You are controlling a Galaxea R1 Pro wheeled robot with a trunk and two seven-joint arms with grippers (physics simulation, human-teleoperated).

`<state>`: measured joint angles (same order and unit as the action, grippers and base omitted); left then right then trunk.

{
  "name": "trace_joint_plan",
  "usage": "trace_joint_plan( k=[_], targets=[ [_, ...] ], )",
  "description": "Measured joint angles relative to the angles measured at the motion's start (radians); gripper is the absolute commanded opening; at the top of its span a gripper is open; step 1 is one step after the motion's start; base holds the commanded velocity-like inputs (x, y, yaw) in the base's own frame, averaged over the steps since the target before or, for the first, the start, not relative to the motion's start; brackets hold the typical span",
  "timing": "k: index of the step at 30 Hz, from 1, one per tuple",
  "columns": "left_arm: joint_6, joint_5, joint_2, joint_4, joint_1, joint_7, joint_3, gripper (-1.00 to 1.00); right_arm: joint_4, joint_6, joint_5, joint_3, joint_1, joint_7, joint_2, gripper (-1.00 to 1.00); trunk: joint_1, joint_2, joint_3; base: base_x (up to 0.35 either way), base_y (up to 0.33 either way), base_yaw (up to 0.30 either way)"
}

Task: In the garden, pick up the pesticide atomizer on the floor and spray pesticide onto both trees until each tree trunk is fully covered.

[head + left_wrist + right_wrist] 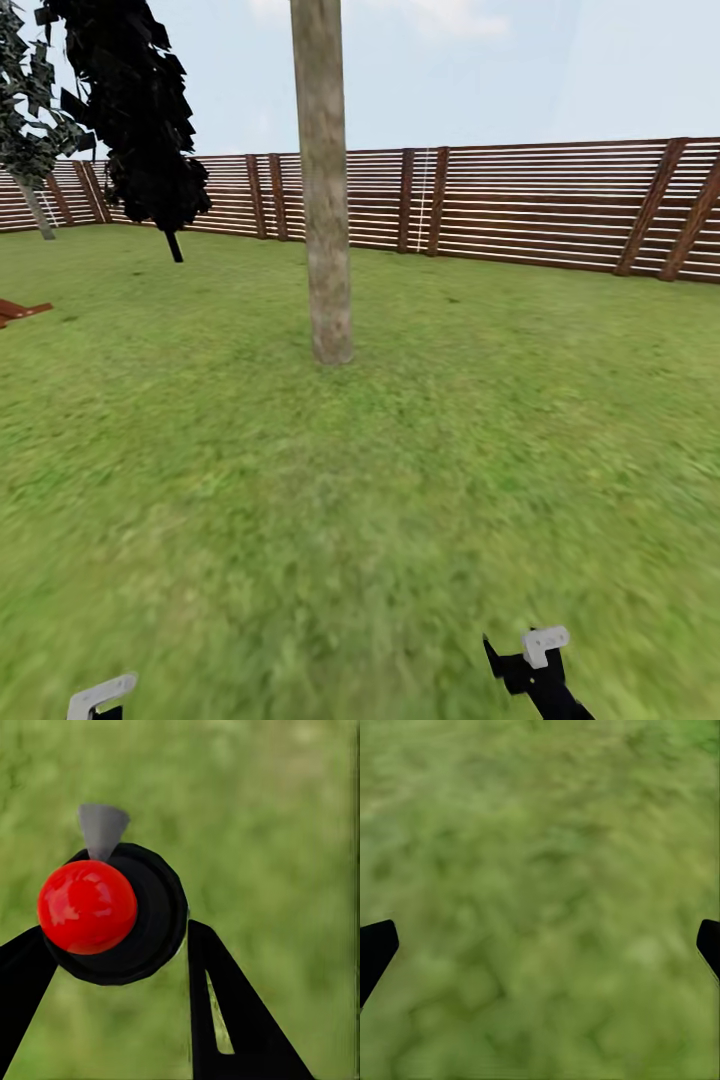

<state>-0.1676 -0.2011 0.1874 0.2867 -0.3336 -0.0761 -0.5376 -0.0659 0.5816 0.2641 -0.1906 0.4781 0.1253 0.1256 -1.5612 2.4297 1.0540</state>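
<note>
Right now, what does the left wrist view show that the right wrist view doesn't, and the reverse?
Left wrist: the left gripper shut on the pesticide atomizer, a black body with a red ball and a grey nozzle, seen between its black fingers.
Right wrist: the right gripper open, its fingertips wide apart with nothing between them.
Both: blurred green lawn behind the fingers.

One tall tree trunk stands on the grass. Left of the trunk are two more trees: one dark cypress and one pale leafy tree. One fence runs behind the trunk.
</note>
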Motion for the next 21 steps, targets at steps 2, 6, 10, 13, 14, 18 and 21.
trace_joint_plan(
  k=[2,6,10,13,14,18,21],
  targets=[
    [0.000,0.000,0.000,0.000,0.000,0.000,0.000,-1.00,0.000,0.000,0.000,0.000,0.000,0.000,0.000,1.00,0.000,0.000,0.000,0.341,0.000,0.000],
    [0.000,0.000,0.000,0.000,0.000,0.000,0.000,-1.00,0.000,0.000,0.000,0.000,0.000,0.000,0.000,1.00,0.000,0.000,0.000,0.341,0.000,0.000],
    [0.000,0.000,0.000,0.000,0.000,0.000,0.000,-1.00,0.001,0.000,0.000,0.000,0.000,0.000,0.000,1.00,0.000,0.000,0.000,0.341,0.000,0.000],
    [0.000,0.000,0.000,0.000,0.000,0.000,0.000,-1.00,0.001,0.000,0.000,0.000,0.000,0.000,0.000,1.00,0.000,0.000,0.000,0.341,0.000,0.000],
    [0.000,0.000,0.000,0.000,0.000,0.000,0.000,-1.00,0.001,0.000,0.000,0.000,0.000,0.000,0.000,1.00,0.000,0.000,0.000,0.341,0.000,0.000],
    [0.000,0.000,0.000,0.000,0.000,0.000,0.000,-1.00,0.001,0.000,0.000,0.000,0.000,0.000,0.000,1.00,0.000,0.000,0.000,0.341,0.000,0.000],
    [0.000,0.000,0.000,0.000,0.000,0.000,0.000,-1.00,0.001,0.000,0.000,0.000,0.000,0.000,0.000,1.00,0.000,0.000,0.000,0.341,0.000,0.000]
  ],
)
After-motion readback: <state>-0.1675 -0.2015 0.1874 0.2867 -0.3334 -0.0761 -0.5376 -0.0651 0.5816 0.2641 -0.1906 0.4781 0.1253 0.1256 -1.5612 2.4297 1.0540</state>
